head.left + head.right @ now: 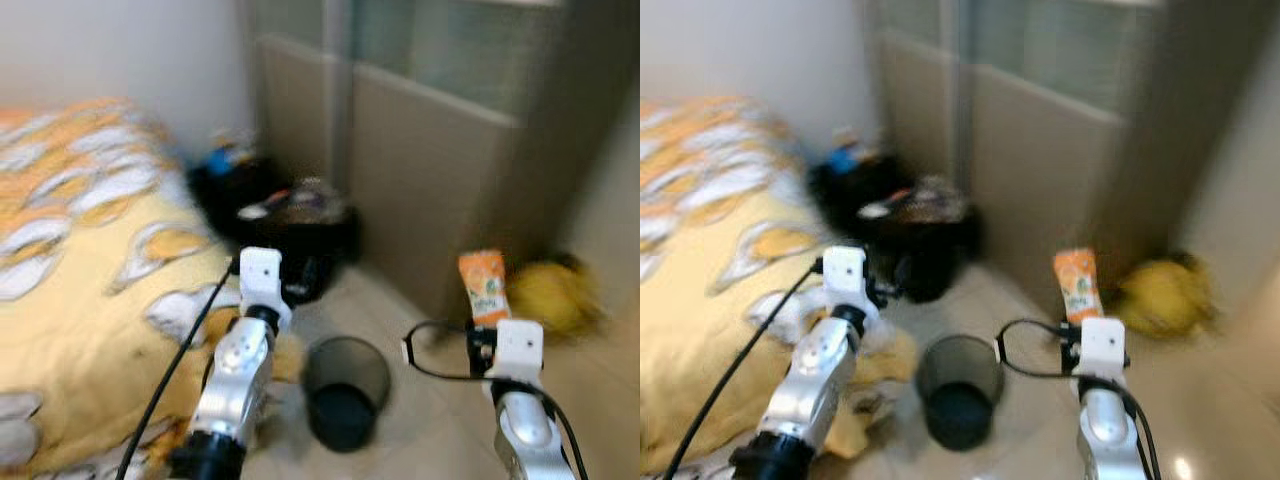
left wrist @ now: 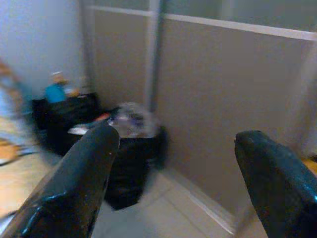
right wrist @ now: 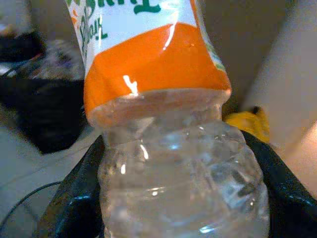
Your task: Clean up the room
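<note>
right gripper (image 3: 173,198) clamped on bottle (image 3: 163,124); left gripper (image 2: 173,163) fingers apart; mesh bin (image 1: 345,390) on floor between arms.

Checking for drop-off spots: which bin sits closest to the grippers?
The small round mesh wastebasket on the floor between both arms, not the black bag-lined bin farther back by the wall.

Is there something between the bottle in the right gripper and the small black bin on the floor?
Nothing visible stands between them. The right gripper holds the plastic bottle upright above the bare floor, and the round black bin stands open to its left. The left gripper, open, is raised on the bin's far side, not in the path.
</note>
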Controlling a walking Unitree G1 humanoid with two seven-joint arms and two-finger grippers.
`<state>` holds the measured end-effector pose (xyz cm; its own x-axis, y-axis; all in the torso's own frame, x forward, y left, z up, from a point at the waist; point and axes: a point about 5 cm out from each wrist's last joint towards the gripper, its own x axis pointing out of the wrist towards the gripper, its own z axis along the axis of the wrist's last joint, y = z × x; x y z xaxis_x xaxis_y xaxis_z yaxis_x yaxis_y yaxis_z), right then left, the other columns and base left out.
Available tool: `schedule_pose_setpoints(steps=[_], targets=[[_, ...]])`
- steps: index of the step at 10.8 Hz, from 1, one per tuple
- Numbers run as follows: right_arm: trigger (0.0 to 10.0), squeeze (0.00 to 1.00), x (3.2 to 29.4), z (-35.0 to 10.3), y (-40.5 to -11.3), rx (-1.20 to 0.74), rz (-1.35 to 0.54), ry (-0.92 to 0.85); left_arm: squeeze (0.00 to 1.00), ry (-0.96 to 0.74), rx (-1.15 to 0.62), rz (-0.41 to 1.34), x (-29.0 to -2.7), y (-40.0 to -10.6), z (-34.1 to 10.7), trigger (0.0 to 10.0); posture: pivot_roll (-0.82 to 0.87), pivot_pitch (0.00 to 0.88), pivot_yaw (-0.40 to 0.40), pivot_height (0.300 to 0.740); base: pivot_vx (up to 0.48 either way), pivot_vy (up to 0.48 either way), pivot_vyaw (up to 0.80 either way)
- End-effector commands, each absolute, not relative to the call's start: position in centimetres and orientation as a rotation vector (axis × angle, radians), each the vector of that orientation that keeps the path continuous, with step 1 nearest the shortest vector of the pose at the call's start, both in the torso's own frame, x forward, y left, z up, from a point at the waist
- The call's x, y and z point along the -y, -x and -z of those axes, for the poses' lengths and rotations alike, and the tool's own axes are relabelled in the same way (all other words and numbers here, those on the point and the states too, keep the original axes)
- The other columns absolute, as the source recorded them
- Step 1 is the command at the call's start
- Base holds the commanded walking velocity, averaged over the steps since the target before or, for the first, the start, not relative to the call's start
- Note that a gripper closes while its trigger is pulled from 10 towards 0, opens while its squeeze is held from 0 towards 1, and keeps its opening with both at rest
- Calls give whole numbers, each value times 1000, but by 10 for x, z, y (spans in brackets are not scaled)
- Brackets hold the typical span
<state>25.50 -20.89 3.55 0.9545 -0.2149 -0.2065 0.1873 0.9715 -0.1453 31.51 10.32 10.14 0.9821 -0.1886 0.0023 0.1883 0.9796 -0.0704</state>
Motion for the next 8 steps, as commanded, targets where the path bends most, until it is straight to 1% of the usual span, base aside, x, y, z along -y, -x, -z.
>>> schedule_pose_setpoints(steps=[1,2,4,5,7,8], targets=[[10000,0,203,-42,-263,-201,182,131,0,69,-9,147,-111,-320,-104,10000,78,0,21,740,480,0,544],[10000,0,204,-42,-265,-202,184,126,0,77,-9,134,-112,-320,-104,10000,80,7,18,740,480,0,531],[10000,0,205,-41,-266,-206,203,112,0,42,-4,190,-105,-316,-103,10000,85,20,21,740,467,0,0],[10000,0,211,-36,-268,-235,262,59,0,29,-12,225,-104,-316,-102,10000,87,33,31,740,458,0,0],[10000,0,213,-19,-275,-332,291,-27,0,-22,-33,256,-107,-314,-101,10000,108,85,65,740,461,0,0],[10000,0,213,-4,-275,-435,320,-97,0,-109,-27,386,-104,-307,-103,10000,141,137,97,740,0,0,0]])
